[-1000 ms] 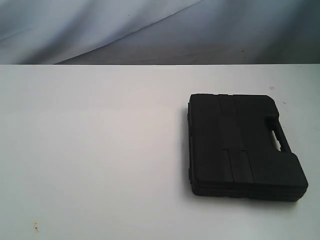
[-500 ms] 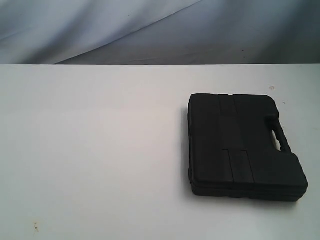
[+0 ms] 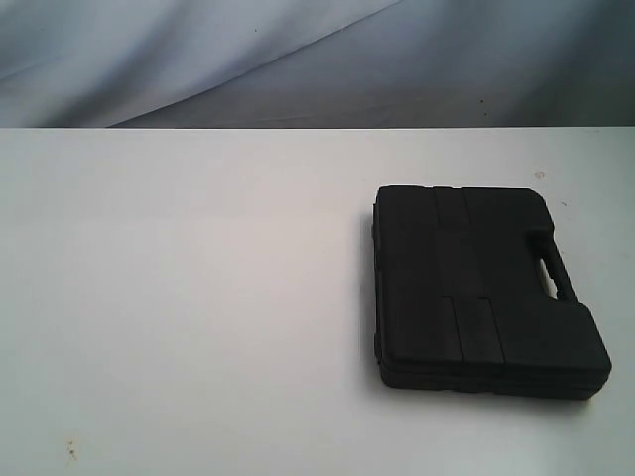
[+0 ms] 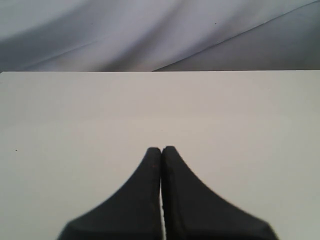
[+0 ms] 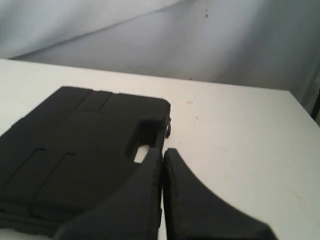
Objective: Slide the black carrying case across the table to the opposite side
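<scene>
The flat black case point(image 3: 481, 288) lies closed on the right half of the white table point(image 3: 198, 297), its handle slot point(image 3: 549, 266) along the right-hand edge. Neither arm shows in the exterior view. In the right wrist view the case point(image 5: 80, 160) fills one side and my right gripper point(image 5: 162, 151) is shut, empty, its tips close to the handle slot point(image 5: 142, 150); whether they touch the case I cannot tell. My left gripper point(image 4: 161, 149) is shut with nothing in it, over bare table point(image 4: 75, 120), and the case is out of that view.
A grey-blue draped cloth point(image 3: 298, 59) hangs behind the table's far edge. Small reddish specks point(image 3: 70, 451) mark the tabletop near the front left. More specks point(image 5: 190, 103) lie beyond the case in the right wrist view.
</scene>
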